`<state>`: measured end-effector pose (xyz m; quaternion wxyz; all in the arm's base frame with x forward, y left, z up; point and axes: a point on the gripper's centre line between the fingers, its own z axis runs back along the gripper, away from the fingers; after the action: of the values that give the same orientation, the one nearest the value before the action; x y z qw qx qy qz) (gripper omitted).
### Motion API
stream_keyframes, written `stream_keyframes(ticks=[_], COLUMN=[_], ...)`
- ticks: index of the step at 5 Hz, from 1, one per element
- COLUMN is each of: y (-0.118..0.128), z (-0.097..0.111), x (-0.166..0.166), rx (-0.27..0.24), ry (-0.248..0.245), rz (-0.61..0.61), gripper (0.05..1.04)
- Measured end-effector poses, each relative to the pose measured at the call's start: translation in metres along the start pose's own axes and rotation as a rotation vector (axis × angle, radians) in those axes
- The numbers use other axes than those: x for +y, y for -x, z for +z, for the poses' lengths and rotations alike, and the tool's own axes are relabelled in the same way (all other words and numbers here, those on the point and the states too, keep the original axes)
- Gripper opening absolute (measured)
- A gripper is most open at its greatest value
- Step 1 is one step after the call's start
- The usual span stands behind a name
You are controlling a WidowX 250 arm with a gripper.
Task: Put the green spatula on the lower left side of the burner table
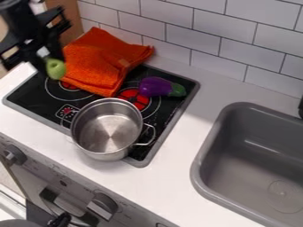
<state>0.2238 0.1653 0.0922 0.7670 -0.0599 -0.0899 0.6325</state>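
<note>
Spatula [56,69], green and rounded at the end that shows, is held in my claw [46,54], over the upper left part of the black cooktop [33,93], just beside the left edge of an orange cloth [95,60]. That cloth lies rumpled across the cooktop's far left part and reaches past its rim toward the tiled wall [177,26]. To the cloth's right, a purple toy eggplant [155,86] with a green stem end lies partly over a red burner marking. A steel pot [109,128], upright and with nothing in it, stands on the near part of the cooktop. The cooktop is set in my white worktop [172,177], with a grey sink [204,148] farther right. Control knobs [103,206] sit on the front panel below.
</note>
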Motion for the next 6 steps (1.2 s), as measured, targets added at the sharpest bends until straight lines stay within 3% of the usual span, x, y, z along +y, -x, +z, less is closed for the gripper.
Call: stream_keyframes(ticks=[1,2,3,5,6], y=[-0.018,-0.029,-0.039,-0.039,-0.038], z=[-0.016,-0.034,-0.043,-0.055,-0.059], x=[0.016,0.037,0.049,0.055,0.054], rx=[-0.003,-0.010,-0.052,-0.082,-0.113], ry=[-0.021,-0.096,-0.127,-0.188,-0.188], rz=[0.084,0.214,0.269,0.307,0.287], gripper=[0.313,0.313,0.313,0.313,0.313])
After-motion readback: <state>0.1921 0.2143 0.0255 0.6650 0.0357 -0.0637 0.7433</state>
